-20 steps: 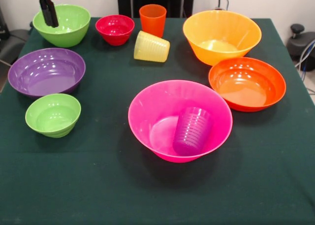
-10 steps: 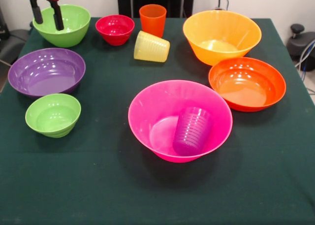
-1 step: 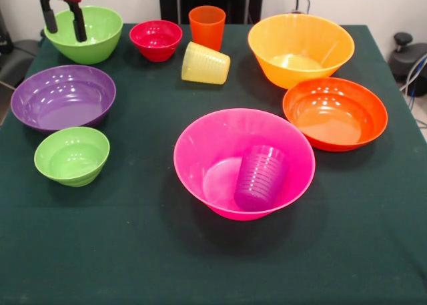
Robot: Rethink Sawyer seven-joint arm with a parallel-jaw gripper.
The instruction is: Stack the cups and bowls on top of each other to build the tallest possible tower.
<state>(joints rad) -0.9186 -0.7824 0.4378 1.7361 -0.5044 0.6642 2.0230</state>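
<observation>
Worktop (image 3: pixel 100 251): covered in dark green cloth, carrying every cup and bowl.
Pink bowl (image 3: pixel 200 151): the largest, upright near the middle of the worktop, closest to the camera of the big bowls.
Purple cup (image 3: pixel 260 178): lying tilted inside the pink bowl, leaning against its right inner wall, mouth pointing up and to the right.
Orange-red bowl (image 3: pixel 335 113): upright, just right of the pink bowl and slightly behind it.
Yellow-orange bowl (image 3: pixel 301 49): upright behind the orange-red bowl, their rims close together.
Yellow cup (image 3: pixel 205 63): on its side behind the pink bowl, in the open cloth between the red bowl and the yellow-orange bowl.
Orange cup (image 3: pixel 207 26): standing upright just behind the yellow cup.
Red bowl (image 3: pixel 155 39): small, upright, just left of the orange cup.
Purple bowl (image 3: pixel 63 97): large, upright at the left side.
Small green bowl (image 3: pixel 71 155): upright just in front of the purple bowl, nearly touching it.
Medium green bowl (image 3: pixel 90 35): upright in the far left corner, behind the purple bowl.
Tool (image 3: pixel 63 23): two black fingers spread wide apart, hanging over the medium green bowl's left part; nothing is between them, and contact with the bowl's rim cannot be judged.
Tower: none stacked; only the purple cup sits in the pink bowl.
</observation>
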